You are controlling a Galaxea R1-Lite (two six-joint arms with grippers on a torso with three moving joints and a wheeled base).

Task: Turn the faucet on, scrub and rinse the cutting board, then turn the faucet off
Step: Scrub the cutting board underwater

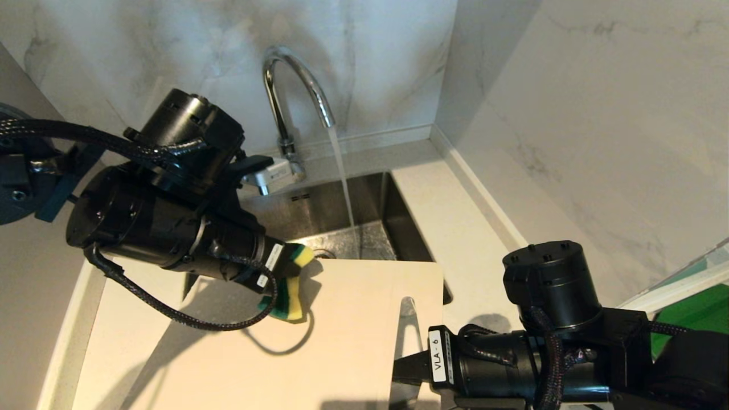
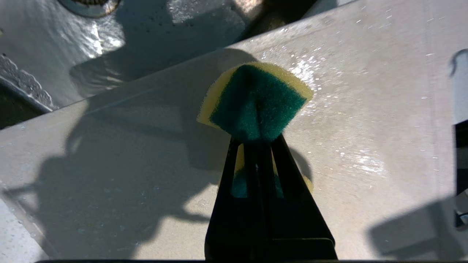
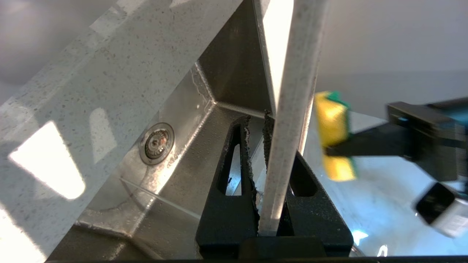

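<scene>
Now press the sponge (image 2: 256, 102) pinched in your left gripper (image 2: 257, 146) flat on the cutting board (image 1: 353, 319); right gripper (image 3: 267, 146) clamps its edge.

Board (image 1: 353, 319): pale cream, plain. Sponge (image 2: 256, 102): yellow foam with dark green scrub face. Faucet (image 1: 296, 85): shiny chrome. Sink (image 1: 336, 210): grey steel. Walls (image 1: 569, 114): white marble with faint grey veins. Counter (image 3: 91, 91): pale, finely speckled. Arms (image 1: 171, 210): black.

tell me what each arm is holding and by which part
Left gripper: the sponge, pinched at its middle. Right gripper: the cutting board, clamped by its edge beside the handle slot.
</scene>
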